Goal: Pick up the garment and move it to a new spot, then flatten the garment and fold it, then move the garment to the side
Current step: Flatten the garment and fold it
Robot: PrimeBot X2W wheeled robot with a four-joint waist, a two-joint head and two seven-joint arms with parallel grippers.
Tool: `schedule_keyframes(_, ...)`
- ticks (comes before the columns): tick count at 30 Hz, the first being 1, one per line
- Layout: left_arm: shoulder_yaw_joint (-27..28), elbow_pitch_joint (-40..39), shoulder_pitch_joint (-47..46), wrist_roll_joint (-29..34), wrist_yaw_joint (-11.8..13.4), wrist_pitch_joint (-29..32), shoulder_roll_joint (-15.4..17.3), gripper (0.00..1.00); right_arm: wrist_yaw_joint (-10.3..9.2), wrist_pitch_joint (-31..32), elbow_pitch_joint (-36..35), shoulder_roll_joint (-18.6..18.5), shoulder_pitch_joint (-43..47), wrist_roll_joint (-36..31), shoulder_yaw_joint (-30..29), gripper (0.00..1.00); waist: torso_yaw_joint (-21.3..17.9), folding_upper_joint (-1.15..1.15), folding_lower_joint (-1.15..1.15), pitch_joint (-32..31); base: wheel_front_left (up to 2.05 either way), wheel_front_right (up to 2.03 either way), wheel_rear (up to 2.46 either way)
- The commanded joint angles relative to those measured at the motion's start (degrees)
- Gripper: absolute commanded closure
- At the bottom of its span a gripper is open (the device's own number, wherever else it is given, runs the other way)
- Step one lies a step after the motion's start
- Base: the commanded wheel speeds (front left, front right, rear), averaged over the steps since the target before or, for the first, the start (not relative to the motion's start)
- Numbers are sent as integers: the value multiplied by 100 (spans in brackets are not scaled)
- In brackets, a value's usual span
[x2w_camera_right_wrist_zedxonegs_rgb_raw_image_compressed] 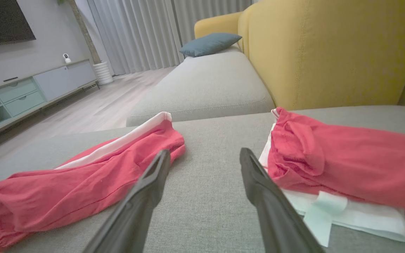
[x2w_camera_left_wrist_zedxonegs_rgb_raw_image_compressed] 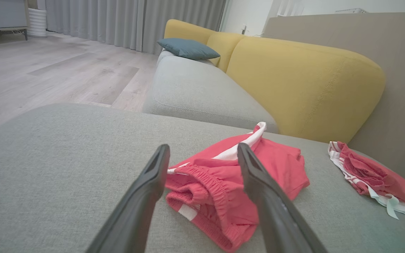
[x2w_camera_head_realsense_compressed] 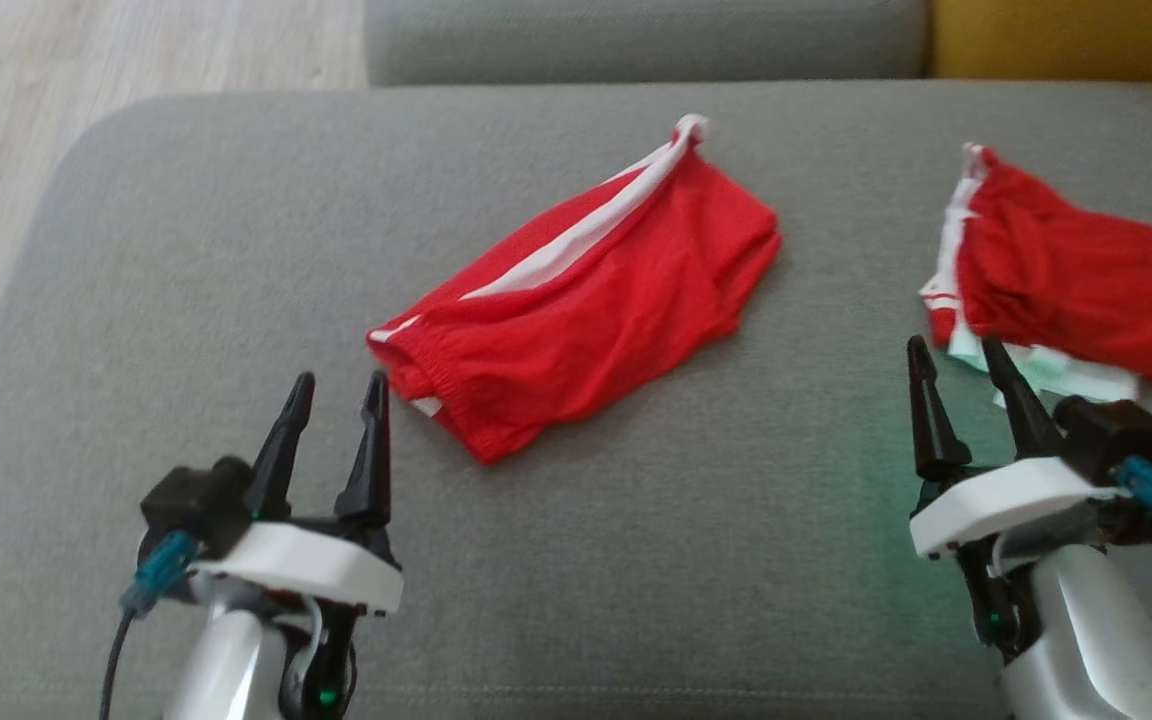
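Head cam top-down; wrist cams low, close; shared: red shorts (x2w_camera_head_realsense_compressed: 586, 310)

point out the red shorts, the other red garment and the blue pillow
red shorts (x2w_camera_head_realsense_compressed: 586, 300), head view, middle of the fabric
other red garment (x2w_camera_head_realsense_compressed: 1086, 280), head view, red upper layer
blue pillow (x2w_camera_left_wrist_zedxonegs_rgb_raw_image_compressed: 188, 48), left wrist view, centre of cushion

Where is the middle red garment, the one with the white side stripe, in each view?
Head view: red garment at centre, on the grey cushion.
Left wrist view: lower centre.
Right wrist view: lower left.
Shared landmark: the second red garment, to its right in all views.
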Motion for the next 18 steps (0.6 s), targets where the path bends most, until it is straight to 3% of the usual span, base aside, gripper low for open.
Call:
schedule_keyframes(1, 85, -164, -332, -43, -17, -46, 5, 0, -5, 140, -185, 88, -228, 194, 47, 0, 229, 0, 0, 223, 0, 0, 0)
schedule_keyframes(4, 15, -139, -384, -85, -7, -46, 5, 0, -5, 405, -155, 143, -335, 567, 7, 0, 372, 0, 0, 341, 0, 0, 0)
schedule_keyframes(10, -201, -79, -513, -158, 30, -46, 4, 0, -5, 1325, 141, 204, -779, 2125, -232, 0, 836, 0, 0, 631, 0, 0, 0)
schedule_keyframes(14, -332, -70, -588, -170, 67, -46, 3, 0, -5, 1789, 623, 207, -1151, 3022, -456, 0, 1156, 0, 0, 764, 0, 0, 0)
schedule_keyframes(18, -382, -91, -634, -147, 290, -46, 3, 0, -5, 2047, 1360, 208, -1655, 3747, -858, 0, 1444, 0, 0, 873, 0, 0, 0)
